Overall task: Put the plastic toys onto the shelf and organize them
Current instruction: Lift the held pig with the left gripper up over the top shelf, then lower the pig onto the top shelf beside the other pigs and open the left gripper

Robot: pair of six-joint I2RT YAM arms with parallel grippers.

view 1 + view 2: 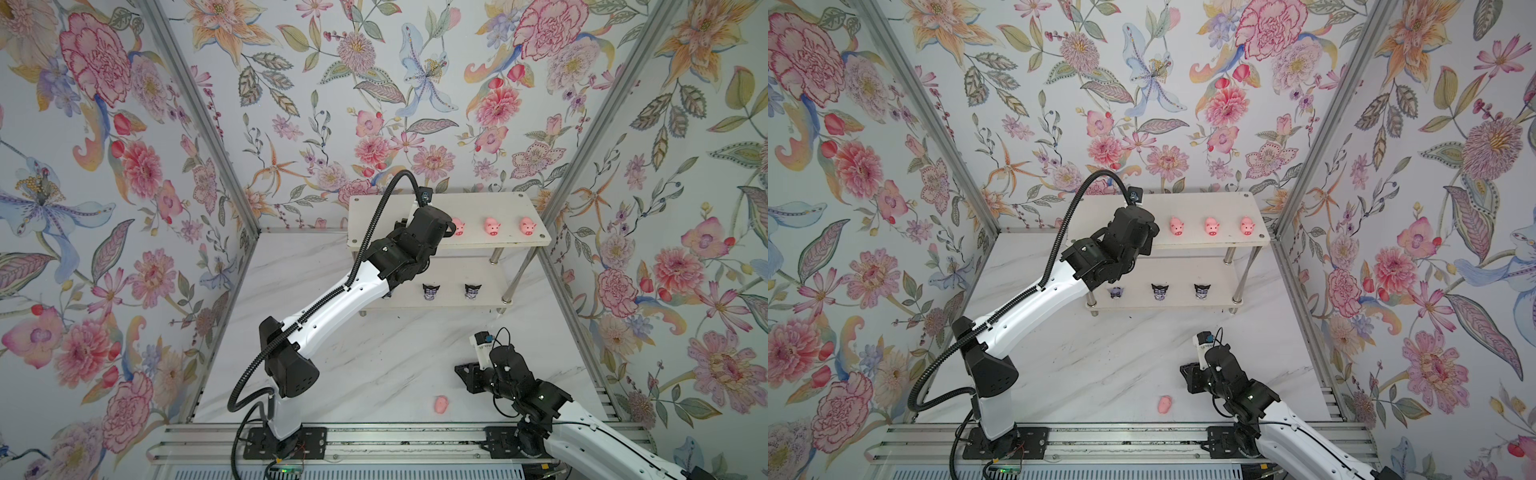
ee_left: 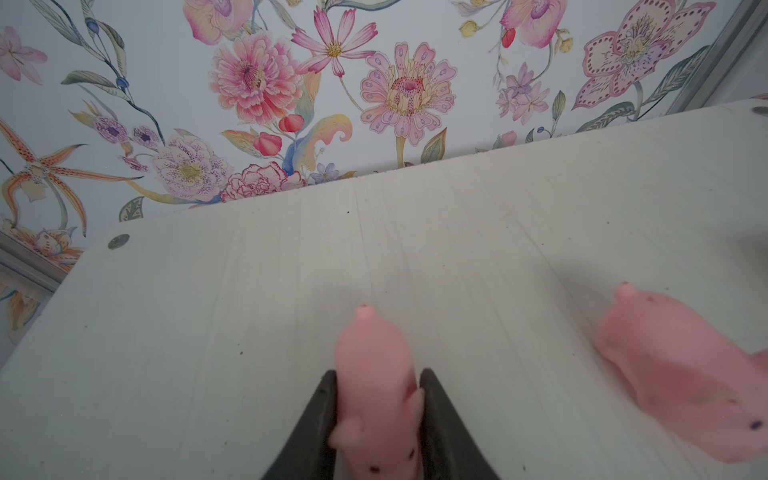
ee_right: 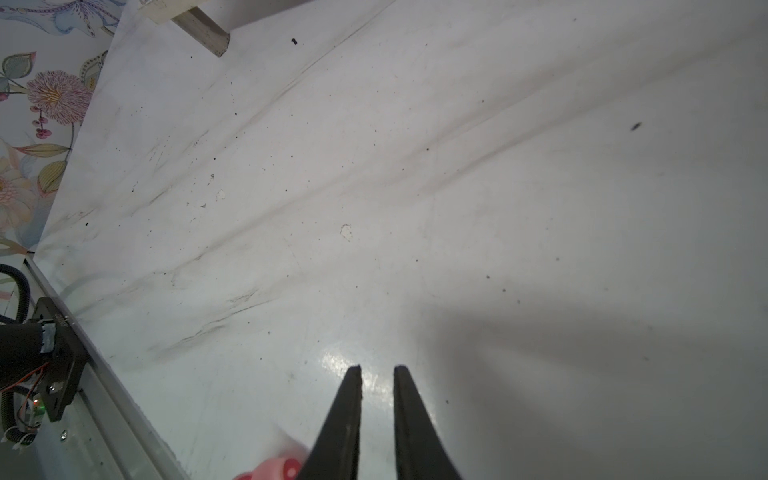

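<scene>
the pig in the jaws (image 2: 376, 395) rests on the top board of the shelf (image 2: 291, 270), tail to the far wall and face to the near side, just left of its neighbour (image 2: 673, 374). the left jaws are closed on its two sides at the head end. i judge this to be the set-down spot, chosen to stretch the row of three pigs (image 1: 1212, 226) leftward at an even gap. the lower board carries the purple figures (image 1: 1160, 292) in their own row, so sorting by kind looks like the plan. the left arm (image 1: 345, 299) reaches from the near rail up and right over the counter (image 1: 374, 374). its wrist bends down over the top board's left half and hides the held pig in both top views. one more pig (image 1: 441, 404) lies on the near counter. the right arm (image 1: 515, 382) is folded low just right of it. the right jaws stand a narrow slit apart, holding nothing, pointed at bare counter with that pig beside them.
</scene>
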